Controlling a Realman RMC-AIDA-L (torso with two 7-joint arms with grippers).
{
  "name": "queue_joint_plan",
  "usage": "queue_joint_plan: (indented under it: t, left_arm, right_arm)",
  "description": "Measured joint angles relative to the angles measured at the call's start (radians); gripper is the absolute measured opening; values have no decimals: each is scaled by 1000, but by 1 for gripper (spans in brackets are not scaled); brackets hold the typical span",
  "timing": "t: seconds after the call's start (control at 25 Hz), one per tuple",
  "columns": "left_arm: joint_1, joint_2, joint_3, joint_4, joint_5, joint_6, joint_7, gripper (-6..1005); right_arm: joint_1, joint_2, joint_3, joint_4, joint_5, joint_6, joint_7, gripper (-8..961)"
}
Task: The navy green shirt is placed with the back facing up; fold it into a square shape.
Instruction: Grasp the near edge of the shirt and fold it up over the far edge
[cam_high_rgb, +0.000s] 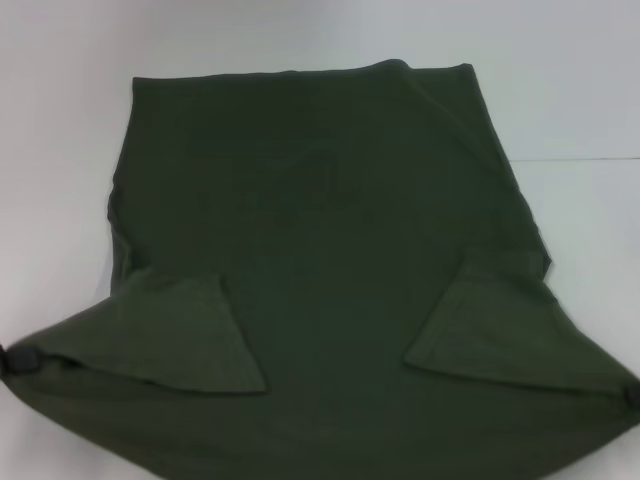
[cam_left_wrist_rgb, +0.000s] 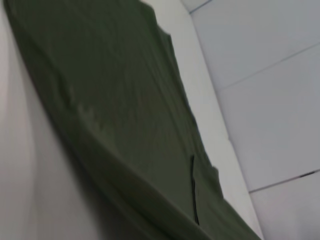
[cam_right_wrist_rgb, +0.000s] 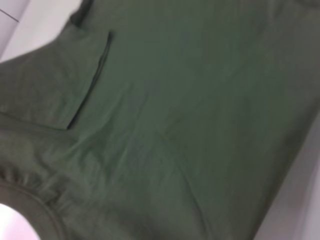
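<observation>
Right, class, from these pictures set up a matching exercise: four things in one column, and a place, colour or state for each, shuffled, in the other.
Column one:
1. left end effector
2. right end effector
3. left sleeve
4. table

Column two:
A. white, lying under the cloth
B. folded inward onto the navy green shirt
C. at the shirt's near right corner
D. at the shirt's near left corner

Pairs: 1-D, 2-C, 3-B, 4-A

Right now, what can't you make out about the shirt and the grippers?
- Left gripper: head view, cut off at the picture's edge, fingers unreadable.
- Right gripper: the same on the opposite edge.
- Navy green shirt: near edge runs off the head view; neck tag unseen.
- Both wrist views: cloth only, own fingers not shown.
</observation>
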Motion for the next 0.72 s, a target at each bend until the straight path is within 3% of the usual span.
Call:
queue_joint_plan:
  t: [0.2,0.36,0.52,0.56,0.72]
  left_arm:
    - [-28,9,-77,-31,-57,-21,-10,19]
    - [-77,12,-85,-100,-162,-119,-13,20]
    - [-143,24,-75,-202,-229,-288,25,21]
    - [-179,25,-69,-248,-243,-363,59,20]
    - [-213,22,-67,-287,-255,-436,94,20]
  right_arm:
    - [13,-8,138,-4,6,0,-35,68]
    - [48,-15,239,-5,44,46,-36,72]
    - [79,-17,258,-1,122,126,-18,77]
    - [95,-10,258,4,160,182,-12,78]
    - [125,7,252,25,208,281,-10,83]
